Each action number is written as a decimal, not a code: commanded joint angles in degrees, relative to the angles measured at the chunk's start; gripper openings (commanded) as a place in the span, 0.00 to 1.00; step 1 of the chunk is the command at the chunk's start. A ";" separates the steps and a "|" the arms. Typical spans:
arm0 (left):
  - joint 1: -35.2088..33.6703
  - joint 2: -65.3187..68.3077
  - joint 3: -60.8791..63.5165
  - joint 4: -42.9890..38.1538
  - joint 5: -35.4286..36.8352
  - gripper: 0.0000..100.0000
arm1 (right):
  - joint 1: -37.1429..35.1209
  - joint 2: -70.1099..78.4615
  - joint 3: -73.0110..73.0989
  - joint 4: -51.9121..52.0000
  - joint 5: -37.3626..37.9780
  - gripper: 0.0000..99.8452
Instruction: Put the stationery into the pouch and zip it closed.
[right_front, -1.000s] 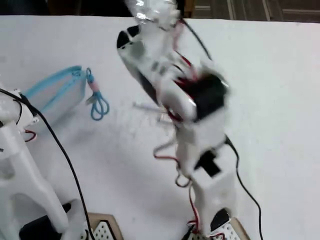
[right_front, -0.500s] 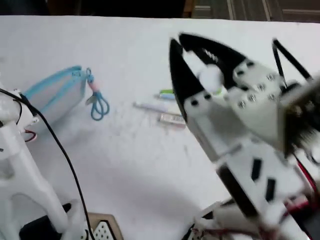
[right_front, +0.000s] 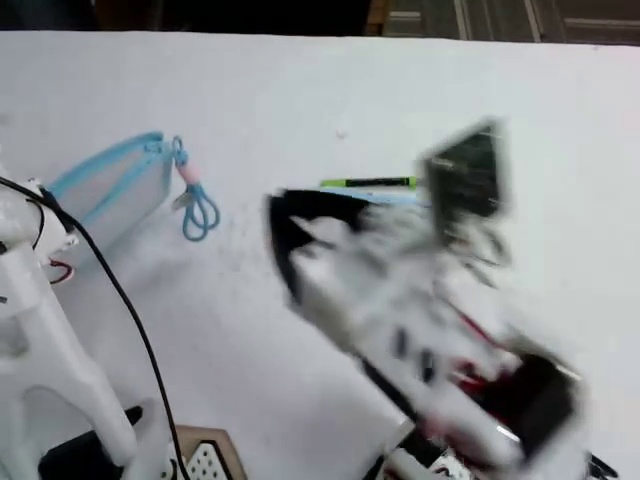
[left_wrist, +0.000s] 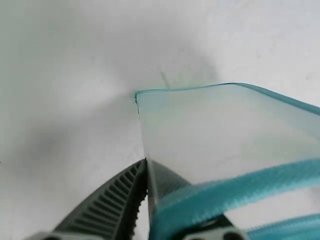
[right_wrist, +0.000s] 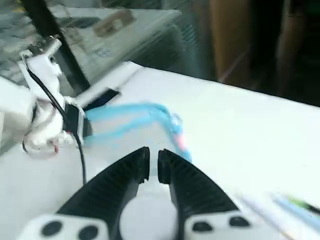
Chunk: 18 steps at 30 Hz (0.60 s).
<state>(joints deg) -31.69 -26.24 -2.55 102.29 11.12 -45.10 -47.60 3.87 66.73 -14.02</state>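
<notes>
A clear pouch with teal trim lies at the table's left, its blue zip cord trailing to the right. My left gripper is shut on the pouch's edge. A green pen lies mid-table with a pale blue pen beside it. My right gripper is blurred and hovers just in front of the pens, its black fingers pointing left. In the right wrist view that gripper is slightly open with nothing in it, aimed at the pouch; pens lie off to one side.
The left arm's white body and black cable fill the front left corner. The right arm's base takes up the front right. Bare white table lies behind the pouch and pens.
The right arm has swung from the back of the table out to the right and then back left to just in front of the pens, covering some stationery. The pouch and left arm have not moved.
</notes>
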 joint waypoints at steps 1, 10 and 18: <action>1.36 -0.75 -0.53 0.18 0.35 0.02 | -1.01 -0.75 9.58 -27.65 -4.40 0.02; 11.03 -0.66 -0.53 -0.70 0.70 0.02 | -0.84 15.69 6.95 -51.74 -12.04 0.02; 12.18 -0.40 -0.26 -1.41 1.76 0.02 | -0.92 31.52 -2.46 -51.74 -12.04 0.02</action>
<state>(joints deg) -19.91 -26.24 -2.55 101.93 12.35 -45.98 -18.95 4.57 16.35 -25.71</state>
